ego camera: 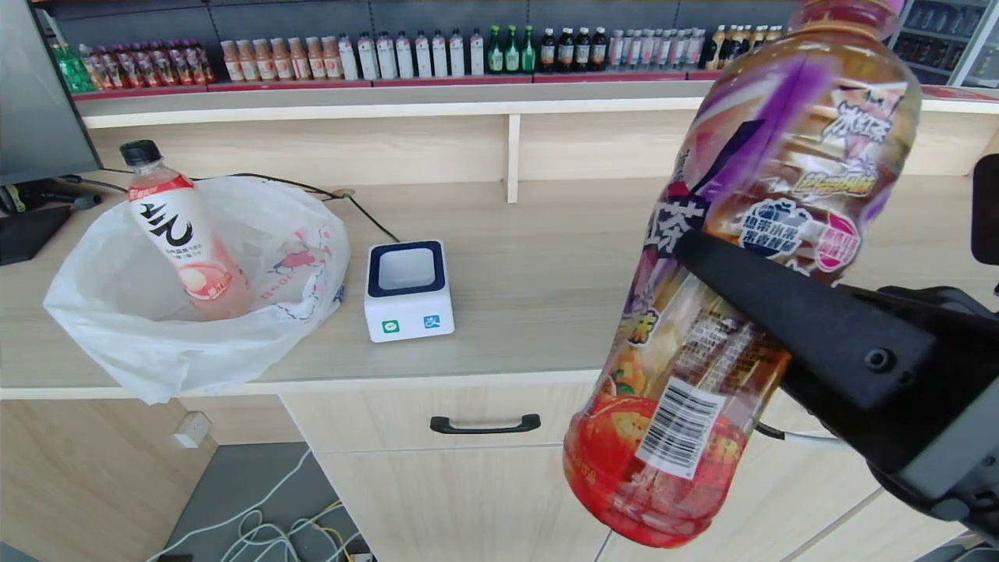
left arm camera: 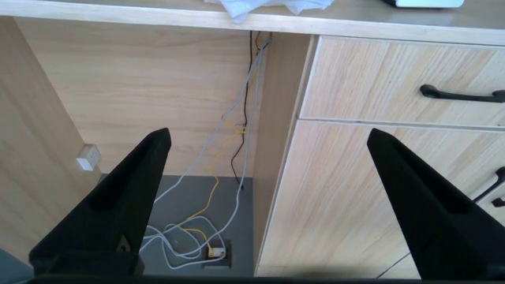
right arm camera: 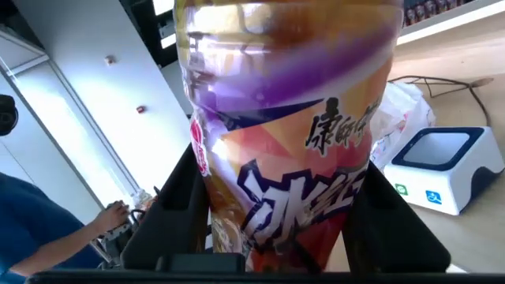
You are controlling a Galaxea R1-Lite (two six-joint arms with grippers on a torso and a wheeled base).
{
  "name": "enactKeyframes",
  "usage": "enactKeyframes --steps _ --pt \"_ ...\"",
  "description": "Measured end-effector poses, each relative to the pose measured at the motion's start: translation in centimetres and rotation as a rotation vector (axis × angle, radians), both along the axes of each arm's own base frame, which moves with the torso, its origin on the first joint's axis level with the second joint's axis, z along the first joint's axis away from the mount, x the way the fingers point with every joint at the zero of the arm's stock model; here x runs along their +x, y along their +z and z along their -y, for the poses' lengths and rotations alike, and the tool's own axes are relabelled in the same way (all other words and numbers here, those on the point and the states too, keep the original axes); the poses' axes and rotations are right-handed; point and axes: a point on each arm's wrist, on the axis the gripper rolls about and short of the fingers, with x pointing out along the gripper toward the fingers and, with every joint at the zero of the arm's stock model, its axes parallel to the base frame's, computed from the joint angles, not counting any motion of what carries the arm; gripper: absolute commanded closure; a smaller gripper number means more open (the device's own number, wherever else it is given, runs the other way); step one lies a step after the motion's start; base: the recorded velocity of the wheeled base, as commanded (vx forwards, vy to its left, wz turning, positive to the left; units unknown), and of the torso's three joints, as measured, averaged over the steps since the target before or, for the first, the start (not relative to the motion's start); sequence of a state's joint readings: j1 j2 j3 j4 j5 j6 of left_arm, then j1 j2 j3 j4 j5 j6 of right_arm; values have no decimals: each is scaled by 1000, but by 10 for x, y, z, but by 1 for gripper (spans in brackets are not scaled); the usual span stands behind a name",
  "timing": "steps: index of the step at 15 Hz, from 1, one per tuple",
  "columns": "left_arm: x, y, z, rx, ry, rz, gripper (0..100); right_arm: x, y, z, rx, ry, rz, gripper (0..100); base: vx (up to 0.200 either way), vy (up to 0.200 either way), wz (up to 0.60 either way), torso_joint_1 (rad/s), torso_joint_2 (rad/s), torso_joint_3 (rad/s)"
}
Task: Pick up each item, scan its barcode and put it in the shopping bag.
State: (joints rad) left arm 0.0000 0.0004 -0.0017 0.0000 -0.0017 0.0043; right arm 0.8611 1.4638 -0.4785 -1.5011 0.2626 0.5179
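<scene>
My right gripper [ego camera: 702,257] is shut on a large tea bottle [ego camera: 749,257] with a purple and orange label, held in the air on the right, close to the head camera, its barcode [ego camera: 677,425] facing the camera. The same bottle [right arm camera: 292,150] sits between the right fingers [right arm camera: 177,205] in the right wrist view. On the counter stands the white barcode scanner [ego camera: 408,290]. Left of it lies the open white shopping bag [ego camera: 125,312] with a pink drink bottle [ego camera: 183,230] leaning inside. My left gripper [left arm camera: 264,209] hangs open and empty above and in front of the counter edge, facing the cabinet.
A wooden counter [ego camera: 531,265] carries the scanner and bag, with a drawer handle [ego camera: 484,425] below. A monitor [ego camera: 39,94] stands at the back left. Shelves of bottles [ego camera: 468,51] line the rear wall. Cables [left arm camera: 205,229] lie on the floor under the counter.
</scene>
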Motion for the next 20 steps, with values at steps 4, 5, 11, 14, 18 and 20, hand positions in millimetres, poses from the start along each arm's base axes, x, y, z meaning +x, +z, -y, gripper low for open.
enactKeyframes --steps 4,5,11,14,18,20 --pt "0 0 0 0 0 0 0 3 10 -11 41 38 -4 100 0 0 0 0 0 0" --pt "0 0 0 0 0 0 0 4 11 -13 41 42 -4 100 0 0 0 0 0 0" --pt "0 0 0 0 0 0 0 0 9 -17 35 65 -7 100 0 0 0 0 0 0" --pt "0 0 0 0 0 0 0 -2 9 -18 33 72 -6 100 0 0 0 0 0 0" --pt "0 0 0 0 0 0 0 -4 9 -21 33 84 -4 100 0 0 0 0 0 0" --pt "0 0 0 0 0 0 0 -6 9 -22 30 94 0 100 0 0 0 0 0 0"
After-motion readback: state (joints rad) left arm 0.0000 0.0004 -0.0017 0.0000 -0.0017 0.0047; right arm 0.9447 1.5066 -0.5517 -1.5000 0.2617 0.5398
